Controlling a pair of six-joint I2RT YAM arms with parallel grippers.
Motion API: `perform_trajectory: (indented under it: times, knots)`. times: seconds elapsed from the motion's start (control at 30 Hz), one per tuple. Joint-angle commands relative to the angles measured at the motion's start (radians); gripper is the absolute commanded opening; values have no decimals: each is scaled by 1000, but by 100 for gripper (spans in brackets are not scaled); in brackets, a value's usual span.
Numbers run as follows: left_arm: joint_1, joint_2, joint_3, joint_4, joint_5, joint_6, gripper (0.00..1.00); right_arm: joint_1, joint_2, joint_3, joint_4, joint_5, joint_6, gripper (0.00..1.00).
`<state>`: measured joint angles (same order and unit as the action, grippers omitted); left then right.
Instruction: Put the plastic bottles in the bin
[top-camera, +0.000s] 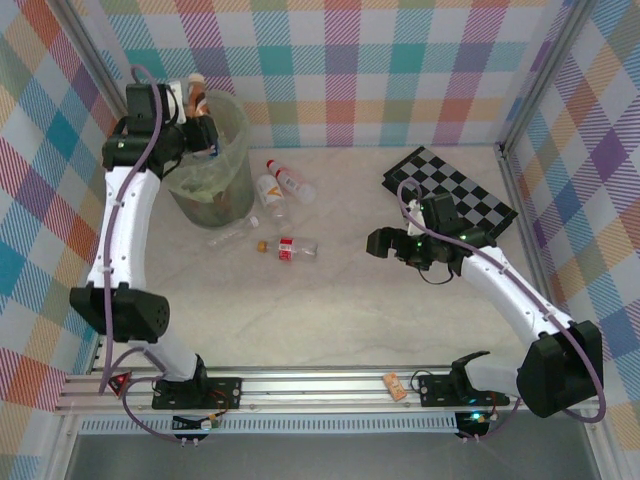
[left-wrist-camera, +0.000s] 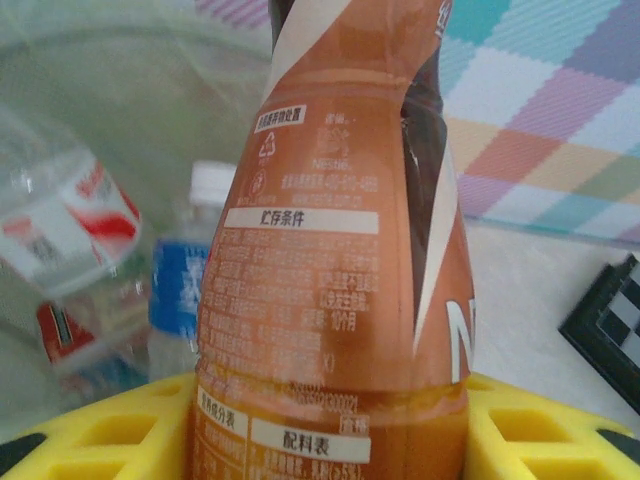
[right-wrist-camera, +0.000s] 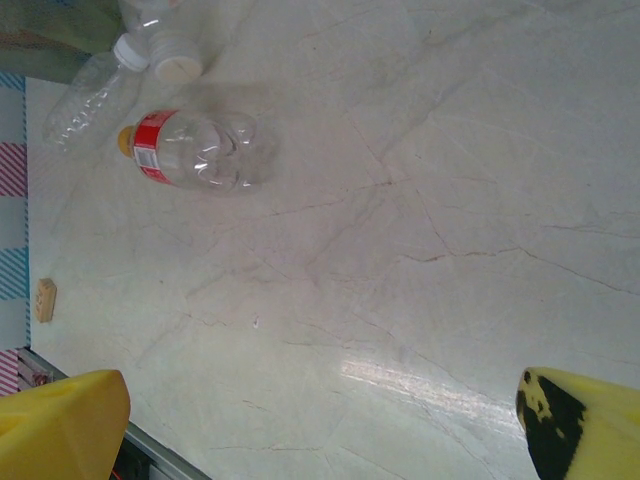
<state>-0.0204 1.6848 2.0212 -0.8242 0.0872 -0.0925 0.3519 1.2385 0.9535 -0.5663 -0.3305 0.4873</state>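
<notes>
Amber-brown bottle (top-camera: 199, 98) is sitting clamped in the left gripper (top-camera: 205, 125), at the bin (top-camera: 238, 150) rim; centring it over the opening before letting go looks wise.

Left wrist view: yellow fingers (left-wrist-camera: 90, 430) are squeezing its base, with a blue-labelled bottle (left-wrist-camera: 180, 280) lying beyond the jaws.

Right wrist view: the right gripper (right-wrist-camera: 320, 430) is gaping empty, with a red-labelled bottle (right-wrist-camera: 195, 150) lying well ahead.

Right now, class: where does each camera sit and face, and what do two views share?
Top external: above and behind, looking down on table; both arms show.
Left wrist: faces the brown bottle between its yellow fingers, bin behind.
Right wrist: looks down at table; open yellow fingers at bottom.
Shared: red-labelled bottle, top and right wrist.
</notes>
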Motion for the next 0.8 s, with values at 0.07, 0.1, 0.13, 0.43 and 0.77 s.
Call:
perform_trajectory:
  times: [0.07,0.1,0.13,0.43,0.77]
  knots:
    - [11,151,169,-110,4,82,27,-1,-18,-24,-15,-3,-4,99]
    - [11,168,179,-120,1,85,27,-1,-20,-22,-19,-1,-6,99]
    - [11,179,183,-124,-4,88,27,-1,-25,-19,-25,3,-9,99]
    - [11,194,128,-128,-24,108,38,-1,-28,-22,-34,10,-21,99]
    - [11,186,156,-117,5,121,82,-1,-25,-28,-25,1,-14,99]
